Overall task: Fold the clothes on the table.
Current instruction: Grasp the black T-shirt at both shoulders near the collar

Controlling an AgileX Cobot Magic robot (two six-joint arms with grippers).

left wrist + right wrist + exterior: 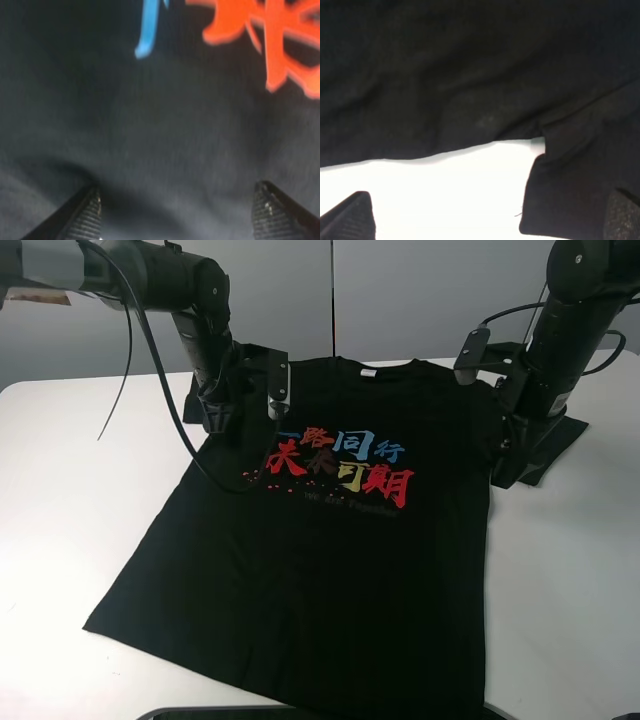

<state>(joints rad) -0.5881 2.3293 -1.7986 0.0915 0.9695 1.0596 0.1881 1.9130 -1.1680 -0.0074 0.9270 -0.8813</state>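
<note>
- Left tool (pixel 175 215): spread wide, gripping nothing, low over the T-shirt (pixel 330 570) shoulder, upper left of the high view.
- Right tool (pixel 490 220): gaping too, over the sleeve edge, upper right.
- Shirt's flat, print up, mid-frame on the worktop (pixel 70 490). I'd pinch both layers before lifting.

At the back I see a plain grey wall (pixel 430 290) with a thin line (pixel 332 300) running straight down it, a small brown thing (pixel 45 298) up in the far left corner that I cannot make out, and a dark strip (pixel 300 714) at the near edge.
</note>
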